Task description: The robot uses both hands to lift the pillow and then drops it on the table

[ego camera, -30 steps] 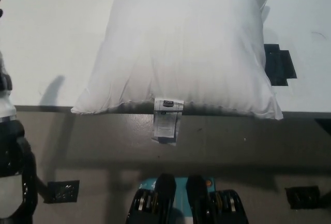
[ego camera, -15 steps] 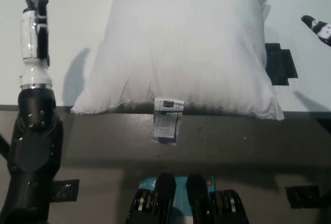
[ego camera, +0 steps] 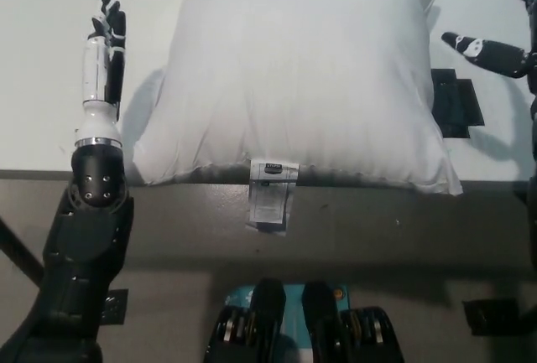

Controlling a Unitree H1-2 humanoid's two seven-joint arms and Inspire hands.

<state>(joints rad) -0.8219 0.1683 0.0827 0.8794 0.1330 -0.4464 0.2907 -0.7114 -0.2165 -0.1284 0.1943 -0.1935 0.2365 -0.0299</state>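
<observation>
Both hands have moved closer to the white pillow (ego camera: pixel 289 78) since a moment ago. From the head view, the left hand (ego camera: pixel 105 57) is now just beside the pillow's left edge, with its fingers straight and holding nothing. The right hand (ego camera: pixel 503 44) has come in near the pillow's right side, fingers spread and empty too. That pillow lies flat on the white counter (ego camera: pixel 59 86), and its tag (ego camera: pixel 270 195) hangs over the front edge.
</observation>
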